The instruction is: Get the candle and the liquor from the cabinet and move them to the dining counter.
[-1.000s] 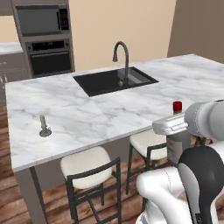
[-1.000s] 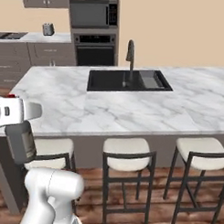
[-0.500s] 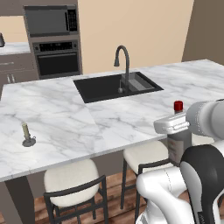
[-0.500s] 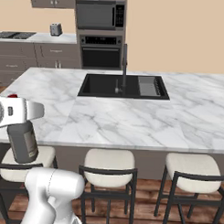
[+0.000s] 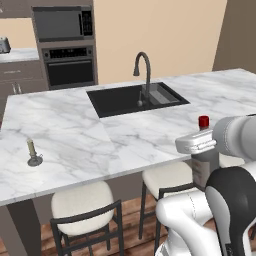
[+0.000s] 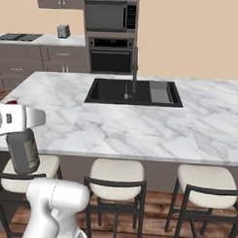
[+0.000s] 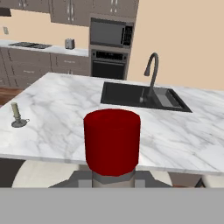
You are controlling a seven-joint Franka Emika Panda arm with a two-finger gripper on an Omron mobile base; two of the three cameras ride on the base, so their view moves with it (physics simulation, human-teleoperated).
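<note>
Over by the near edge of the dining counter (image 5: 75,130), just off its front rim and above the cream-cushioned stools (image 6: 114,172), the gripper (image 5: 202,145) is clamped on the liquor (image 5: 205,167), holding the grey-brown bottle upright in the air with its red cap (image 7: 112,141) poking up above the white hand. From the right base view the same bottle (image 6: 22,150) hangs below the hand at the counter's left front corner, not resting on the marble. On the counter itself the candle (image 5: 33,152) stands upright in its small grey holder near the front left edge, well apart from the bottle; from the hand view it (image 7: 16,115) sits off to the left on bare marble. Set into the middle of the counter, the black sink (image 5: 135,99) has a darker basin on one side and a paler grey tray-like part on the other, and I can see nothing lying in either. A dark gooseneck tap (image 5: 144,72) rises behind the basin.
</note>
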